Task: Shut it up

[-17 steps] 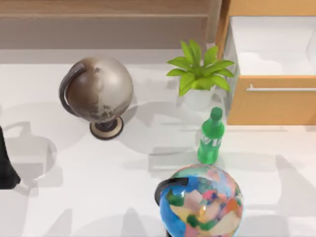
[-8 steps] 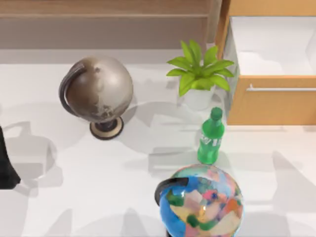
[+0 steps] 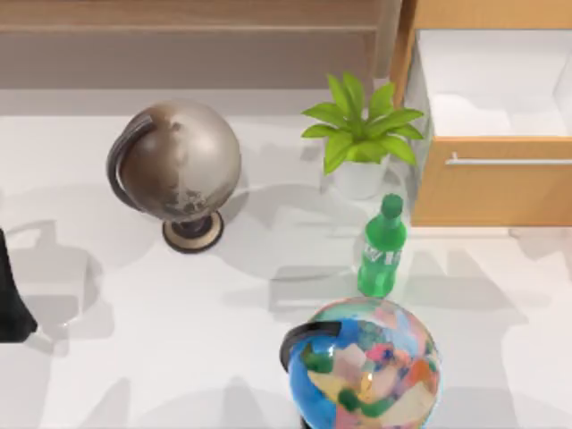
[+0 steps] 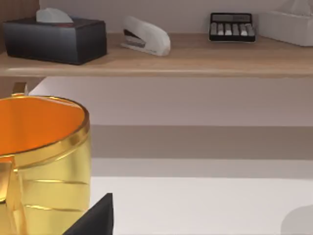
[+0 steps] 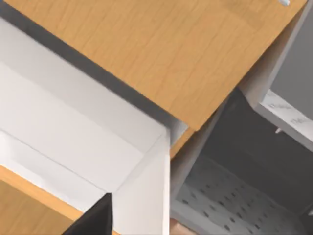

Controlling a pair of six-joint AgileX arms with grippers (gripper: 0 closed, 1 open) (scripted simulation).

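On the white table (image 3: pixel 134 357), the multicoloured globe (image 3: pixel 366 371), green bottle (image 3: pixel 382 250), grey-brown globe (image 3: pixel 179 165) and potted plant (image 3: pixel 362 134) stand where they stood a second ago, and the left arm (image 3: pixel 11 299) stays parked at the left edge. The only change is a shadow shifted closer under the drawer (image 3: pixel 492 188), which sits pulled open at the far right, white inside showing behind its silver handle (image 3: pixel 509 162). The right tool (image 5: pixel 93 218) hangs over the drawer's inner corner, and its state, like the left tool's (image 4: pixel 95 218), cannot be told.
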